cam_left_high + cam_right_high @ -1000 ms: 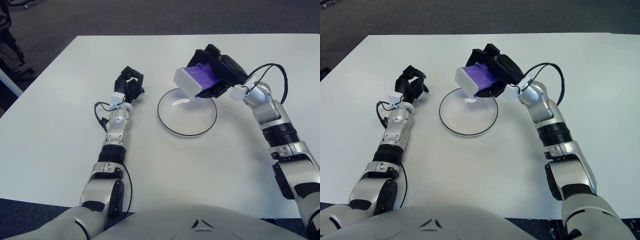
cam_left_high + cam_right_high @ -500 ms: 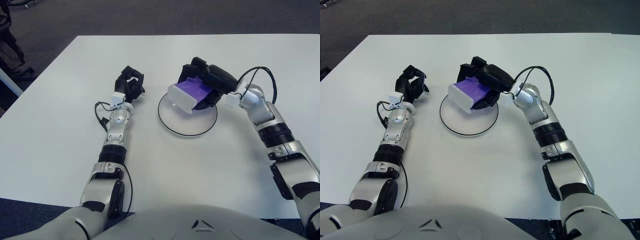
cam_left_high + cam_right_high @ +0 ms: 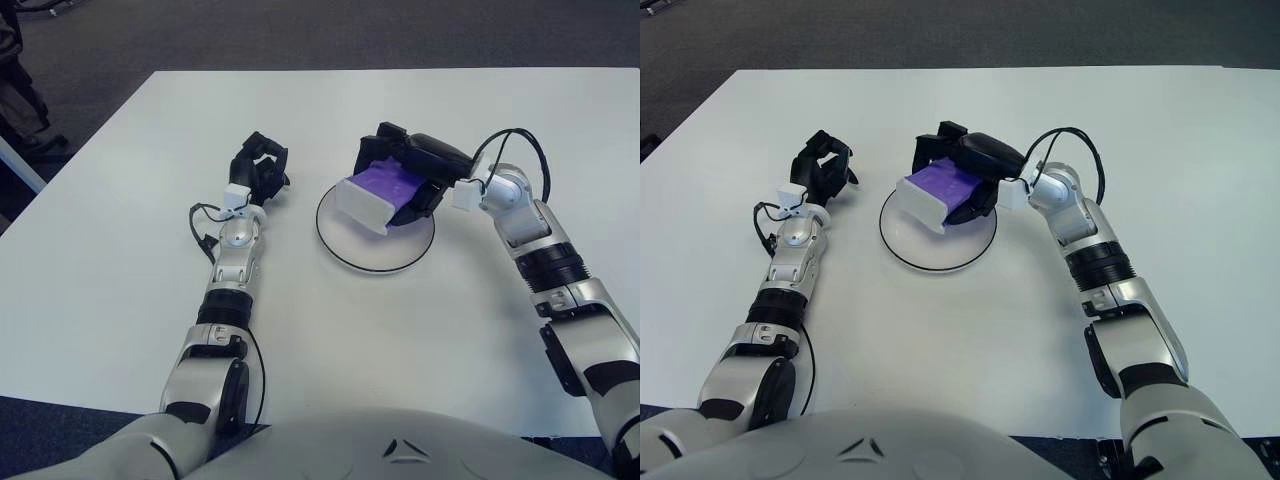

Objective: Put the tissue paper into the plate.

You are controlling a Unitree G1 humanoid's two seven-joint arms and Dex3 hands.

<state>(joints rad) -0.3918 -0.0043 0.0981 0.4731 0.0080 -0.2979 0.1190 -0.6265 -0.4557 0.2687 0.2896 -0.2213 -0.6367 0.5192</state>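
Both head-mounted eyes look down at the same table (image 3: 120,260).

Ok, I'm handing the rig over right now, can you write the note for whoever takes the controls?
Right robot hand: shut on the tissue pack, holding it over the far part of the plate; I cannot tell whether the pack's low end touches the plate.
Left robot hand: idle, fingers curled, holding nothing, to the left of the plate.
Done: pack picked up and brought to the plate.
Left: lower it until it settles in the plate, open the fingers, pull the right arm clear.
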